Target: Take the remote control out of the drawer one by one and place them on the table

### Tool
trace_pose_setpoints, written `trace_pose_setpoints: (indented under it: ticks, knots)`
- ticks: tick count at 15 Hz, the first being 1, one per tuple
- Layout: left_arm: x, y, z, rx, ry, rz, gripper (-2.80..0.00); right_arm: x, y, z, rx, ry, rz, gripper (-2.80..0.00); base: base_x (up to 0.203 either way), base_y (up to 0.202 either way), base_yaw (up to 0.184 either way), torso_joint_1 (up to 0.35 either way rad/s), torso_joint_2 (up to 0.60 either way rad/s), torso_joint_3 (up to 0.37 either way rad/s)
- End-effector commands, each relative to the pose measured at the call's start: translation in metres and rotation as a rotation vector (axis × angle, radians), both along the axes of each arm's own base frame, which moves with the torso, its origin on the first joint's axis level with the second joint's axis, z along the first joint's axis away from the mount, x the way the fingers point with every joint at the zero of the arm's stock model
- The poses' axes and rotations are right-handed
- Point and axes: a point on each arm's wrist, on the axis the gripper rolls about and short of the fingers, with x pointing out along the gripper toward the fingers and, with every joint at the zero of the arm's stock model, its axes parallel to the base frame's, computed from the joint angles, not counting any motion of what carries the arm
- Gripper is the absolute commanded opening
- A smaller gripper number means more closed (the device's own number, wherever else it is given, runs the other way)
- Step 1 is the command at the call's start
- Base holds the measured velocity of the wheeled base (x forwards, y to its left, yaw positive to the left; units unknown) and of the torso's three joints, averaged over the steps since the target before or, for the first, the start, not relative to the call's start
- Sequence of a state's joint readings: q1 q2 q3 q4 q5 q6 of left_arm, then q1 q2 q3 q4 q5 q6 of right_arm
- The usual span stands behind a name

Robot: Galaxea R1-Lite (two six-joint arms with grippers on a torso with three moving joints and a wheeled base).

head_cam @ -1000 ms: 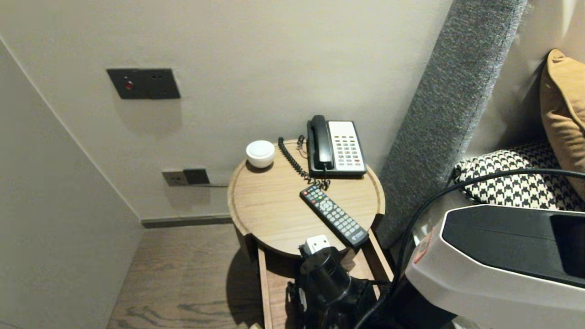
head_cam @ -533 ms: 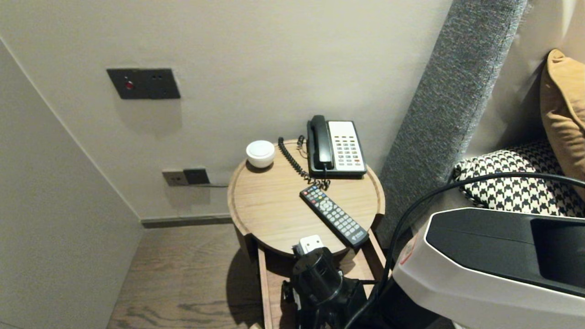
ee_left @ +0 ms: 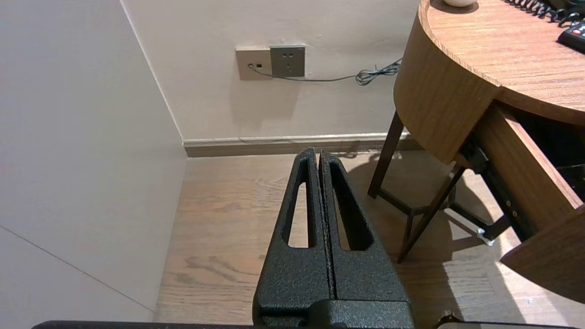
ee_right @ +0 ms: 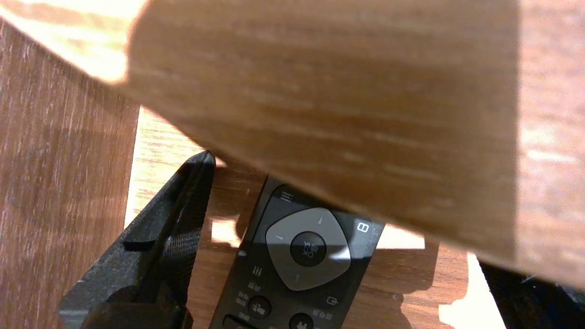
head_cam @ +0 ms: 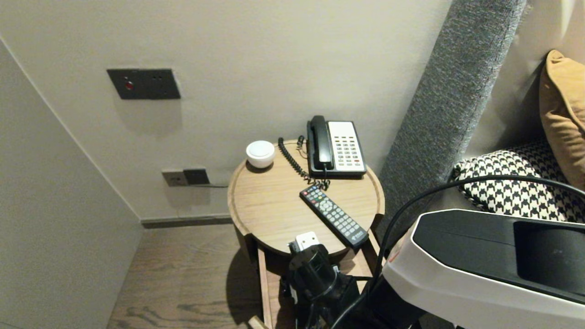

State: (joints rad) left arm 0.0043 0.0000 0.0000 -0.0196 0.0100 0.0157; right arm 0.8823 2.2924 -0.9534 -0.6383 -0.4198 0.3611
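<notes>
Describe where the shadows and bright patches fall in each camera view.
Head view: soft, even light; the white bowl casts a faint shadow, and the round table darkens the floor beneath. Left wrist view: the table legs throw shadows beside a bright floor patch. Right wrist view: a shadow edge crosses the drawer remote, with glaring patches beside it.

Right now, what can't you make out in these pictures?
Drawer remote: right wrist view, far end under the table edge, near end cut off by the frame.
Right arm's jaws: head view, hidden behind the wrist; wrist view shows one finger only in part.
Tabletop remote: head view, button labels too small.
</notes>
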Motion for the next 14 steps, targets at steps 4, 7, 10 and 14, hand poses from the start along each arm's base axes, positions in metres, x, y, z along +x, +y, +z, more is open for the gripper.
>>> trace_pose_setpoints:
  ticks: [4,7,10,14]
  knots:
    - [0.000,0.000,0.000,0.000,0.000,0.001,-2.80,-0.006,-0.008,-0.007,-0.028,0.025,-0.002,0.00,0.000,0.000,0.000,0.000,0.00,0.000]
    - [0.000,0.000,0.000,0.000,0.000,0.001,-2.80,-0.010,-0.011,-0.004,-0.036,0.021,-0.012,0.00,0.000,0.000,0.000,0.000,0.00,0.000]
    - [0.000,0.000,0.000,0.000,0.000,0.001,-2.80,-0.013,-0.014,-0.002,-0.051,0.013,-0.020,-2.80,0.000,0.000,0.000,0.000,0.00,0.000]
    - [0.000,0.000,0.000,0.000,0.000,0.001,-2.80,-0.017,-0.018,-0.002,-0.060,0.014,-0.027,-2.80,0.000,0.000,0.000,0.000,0.00,0.000]
